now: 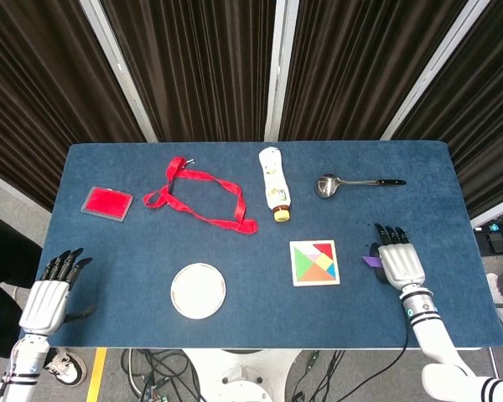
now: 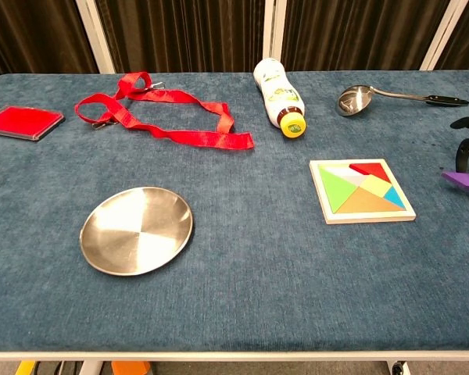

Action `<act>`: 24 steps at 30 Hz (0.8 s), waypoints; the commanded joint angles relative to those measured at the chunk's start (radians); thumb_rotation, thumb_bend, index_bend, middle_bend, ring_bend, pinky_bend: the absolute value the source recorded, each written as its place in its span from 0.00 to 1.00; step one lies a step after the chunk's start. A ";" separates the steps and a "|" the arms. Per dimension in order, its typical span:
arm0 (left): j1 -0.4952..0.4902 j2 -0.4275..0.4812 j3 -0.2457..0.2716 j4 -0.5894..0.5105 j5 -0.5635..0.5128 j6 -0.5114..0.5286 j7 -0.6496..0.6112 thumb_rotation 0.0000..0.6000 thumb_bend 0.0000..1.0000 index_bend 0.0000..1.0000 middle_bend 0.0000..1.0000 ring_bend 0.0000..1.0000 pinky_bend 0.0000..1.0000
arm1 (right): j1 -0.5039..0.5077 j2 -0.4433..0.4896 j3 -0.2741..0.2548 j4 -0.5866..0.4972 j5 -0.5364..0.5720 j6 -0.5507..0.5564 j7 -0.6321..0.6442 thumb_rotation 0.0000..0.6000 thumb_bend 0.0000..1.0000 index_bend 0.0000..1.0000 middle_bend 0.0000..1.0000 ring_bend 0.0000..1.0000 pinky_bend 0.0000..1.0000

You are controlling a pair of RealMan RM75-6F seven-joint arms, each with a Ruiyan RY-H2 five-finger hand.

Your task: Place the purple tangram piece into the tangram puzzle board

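The purple tangram piece (image 1: pixel 370 261) (image 2: pixel 462 180) sits at the thumb side of my right hand (image 1: pixel 400 265) (image 2: pixel 467 145), just right of the puzzle board. The thumb and a finger pinch it, and it seems to hang slightly above the cloth with a shadow under it. The other fingers point away from me, side by side. The tangram puzzle board (image 1: pixel 314 263) (image 2: pixel 361 191) lies flat, white-framed, with several coloured pieces in it and a pale bare patch near its upper left. My left hand (image 1: pixel 52 291) hovers at the table's left front corner, fingers apart, holding nothing.
A steel plate (image 1: pixel 198 291) (image 2: pixel 137 230) lies left of the board. Farther back are a red ribbon (image 1: pixel 203 194) (image 2: pixel 162 113), a lying bottle (image 1: pixel 274 182) (image 2: pixel 279 96), a spoon (image 1: pixel 350 183) (image 2: pixel 383 96) and a red card (image 1: pixel 106 203) (image 2: pixel 21 122).
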 commanded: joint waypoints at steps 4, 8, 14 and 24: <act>0.001 -0.001 0.001 0.004 0.002 0.001 -0.010 1.00 0.00 0.17 0.06 0.00 0.12 | 0.026 0.042 0.026 -0.080 0.021 0.003 -0.042 1.00 0.29 0.52 0.00 0.00 0.00; 0.002 -0.003 0.002 0.009 0.002 0.002 -0.019 1.00 0.00 0.17 0.06 0.00 0.12 | 0.065 0.073 0.051 -0.159 0.067 -0.009 -0.110 1.00 0.29 0.52 0.00 0.00 0.00; 0.006 -0.005 0.001 0.019 0.005 0.011 -0.039 1.00 0.00 0.17 0.06 0.00 0.12 | 0.149 0.081 0.090 -0.271 0.239 -0.007 -0.269 1.00 0.30 0.52 0.00 0.00 0.00; 0.008 -0.004 -0.001 0.037 0.003 0.013 -0.080 1.00 0.00 0.17 0.06 0.00 0.12 | 0.288 -0.060 0.111 -0.283 0.490 0.075 -0.450 1.00 0.30 0.52 0.00 0.00 0.00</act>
